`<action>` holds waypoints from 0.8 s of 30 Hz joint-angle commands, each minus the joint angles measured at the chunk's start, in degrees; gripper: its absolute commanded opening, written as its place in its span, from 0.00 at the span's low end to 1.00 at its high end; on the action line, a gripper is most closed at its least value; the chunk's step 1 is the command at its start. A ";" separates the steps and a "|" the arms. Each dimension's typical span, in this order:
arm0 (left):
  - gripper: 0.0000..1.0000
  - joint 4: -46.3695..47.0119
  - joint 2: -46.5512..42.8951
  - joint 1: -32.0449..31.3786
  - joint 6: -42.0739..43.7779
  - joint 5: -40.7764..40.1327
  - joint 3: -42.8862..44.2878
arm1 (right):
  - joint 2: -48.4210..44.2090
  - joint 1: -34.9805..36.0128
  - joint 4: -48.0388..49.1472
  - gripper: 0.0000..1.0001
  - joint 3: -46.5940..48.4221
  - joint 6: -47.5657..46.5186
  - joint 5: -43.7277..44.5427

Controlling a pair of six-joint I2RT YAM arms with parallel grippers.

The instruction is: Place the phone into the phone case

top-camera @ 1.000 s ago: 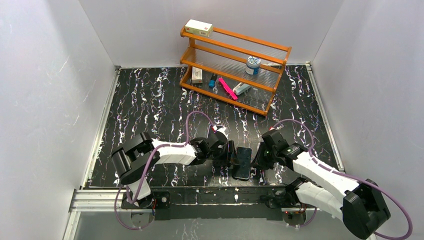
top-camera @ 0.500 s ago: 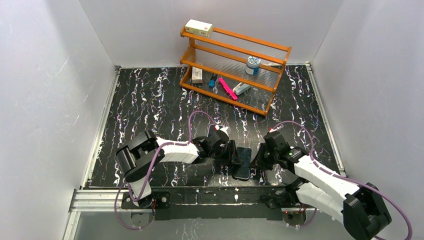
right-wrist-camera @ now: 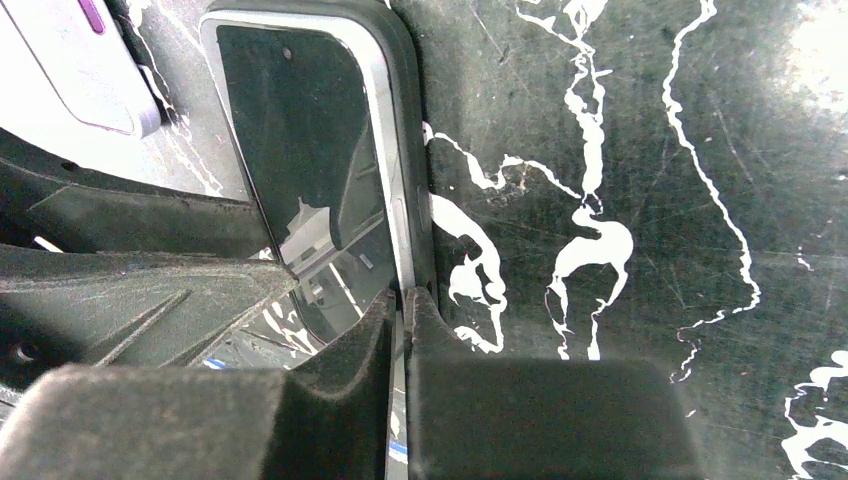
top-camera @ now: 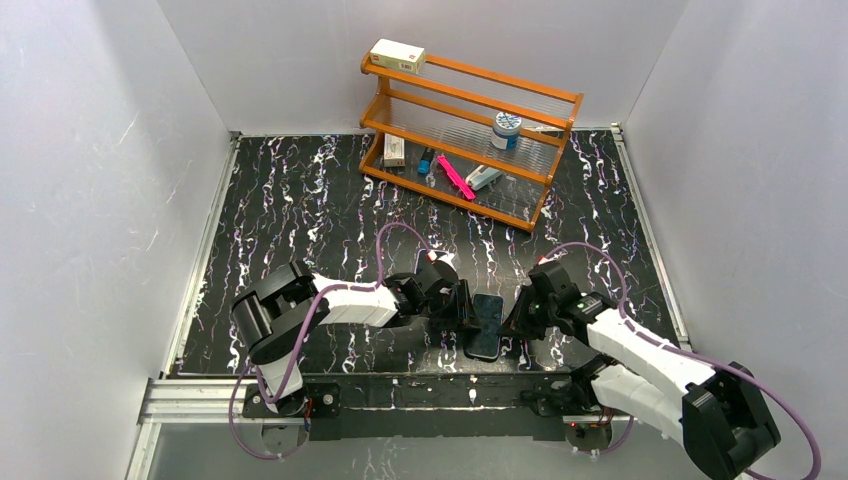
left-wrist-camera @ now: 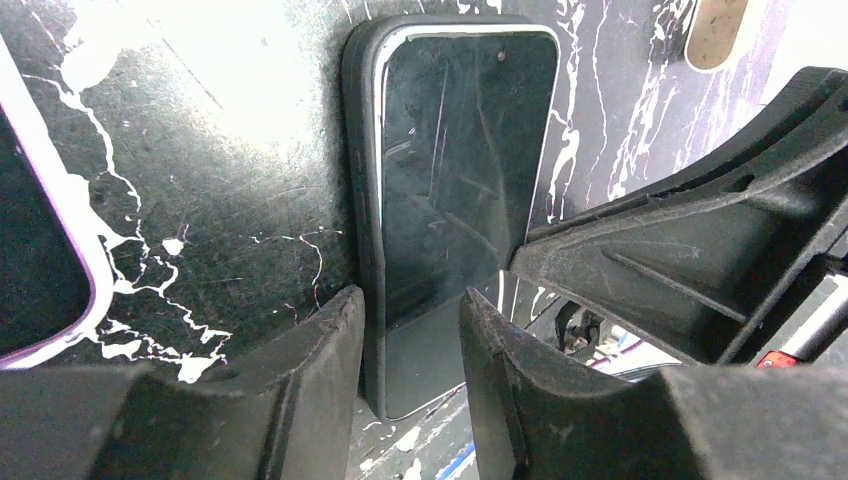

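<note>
Matte black rim of the phone case [left-wrist-camera: 360, 160] already wraps the far end and one long side of the phone [left-wrist-camera: 455, 170]. The phone's glossy face points up, with a thin silver border showing just inside the rim. In the right wrist view the same rim runs along the other long side too. Case and phone lie together flat on the black marbled table [top-camera: 300, 210], near its front edge and between the two arms. The main part of the job, getting the phone inside the case, therefore looks done or very nearly so. The left gripper [left-wrist-camera: 410, 300] stands partly open with its jaws astride one long edge, one finger outside the case wall and the other over the screen. As far as I can tell it clamps nothing. The right gripper [right-wrist-camera: 402, 300] is closed, fingertips together, set on the seam where the phone's edge meets the case wall on the opposite side. That reads as a pressing move rather than a grasp. The near end and its corners are hidden under the fingers, so I cannot tell whether they are snapped in. What seems left is pressing home any unseated edge and letting go. The lavender-edged phone [right-wrist-camera: 80, 60] lies just beside, apart from the case.
</note>
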 commanded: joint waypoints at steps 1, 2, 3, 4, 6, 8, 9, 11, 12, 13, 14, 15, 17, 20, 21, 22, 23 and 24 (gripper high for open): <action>0.38 -4.19 0.38 -1.61 -0.80 -0.94 0.44 | 3.69 1.89 -1.25 0.15 0.89 -0.60 2.89; 0.38 -5.25 0.38 -1.61 -0.99 -1.45 0.68 | 3.20 1.90 -2.66 0.19 2.21 -0.63 3.87; 0.38 -6.18 0.38 -1.61 -1.12 -1.91 0.84 | 2.54 1.81 -3.57 0.23 3.42 -0.42 4.83; 0.38 -6.77 0.30 -1.61 -1.26 -2.20 1.00 | 1.57 1.79 -4.30 0.28 4.40 -0.12 5.76; 0.38 -7.33 -0.07 -1.45 -1.63 -2.27 1.06 | -0.62 1.74 -5.26 0.35 5.91 0.39 7.19; 0.38 -6.98 -0.46 -1.24 -2.48 -2.07 0.69 | -2.48 1.76 -5.78 0.43 6.70 0.89 8.00; 0.37 -6.47 -0.61 -1.05 -2.87 -1.82 0.41 | -3.30 1.72 -5.95 0.46 6.87 1.05 8.21; 0.37 -5.49 -0.75 -0.42 -3.59 -0.83 -0.10 | -4.51 1.52 -6.01 0.51 6.91 1.70 8.04; 0.37 -4.64 -0.76 0.07 -4.09 -0.14 -0.42 | -5.07 1.54 -5.60 0.53 6.66 2.02 7.69; 0.37 -3.93 -0.81 0.52 -4.65 0.78 -0.90 | -5.66 1.53 -4.99 0.55 6.15 2.37 7.23; 0.37 -2.35 -0.85 0.91 -5.25 1.55 -1.44 | -6.22 1.55 -4.18 0.57 5.61 2.71 6.73; 0.37 -1.26 -0.93 1.20 -5.61 2.07 -2.03 | -6.57 1.48 -3.26 0.58 5.01 2.93 6.32; 0.38 -0.40 -0.98 1.46 -5.69 2.71 -2.19 | -7.03 1.37 -1.80 0.61 3.93 3.40 5.76; 0.38 -1.17 -0.54 1.48 -5.17 2.69 -1.56 | -6.82 1.29 0.02 0.66 2.94 3.45 5.42; 0.38 -1.20 -0.27 1.47 -4.98 2.78 -1.46 | -6.68 1.24 0.60 0.68 2.53 3.44 5.37; 0.38 -1.28 -0.17 1.49 -4.98 2.88 -1.48 | -6.60 1.20 1.06 0.69 2.19 3.43 5.37; 0.38 -1.46 -0.15 1.52 -4.93 2.91 -1.45 | -6.40 1.20 1.93 0.71 1.77 3.43 5.17; 0.37 -1.76 -0.15 1.50 -4.81 2.79 -1.44 | -6.24 1.22 2.42 0.73 1.28 3.37 4.96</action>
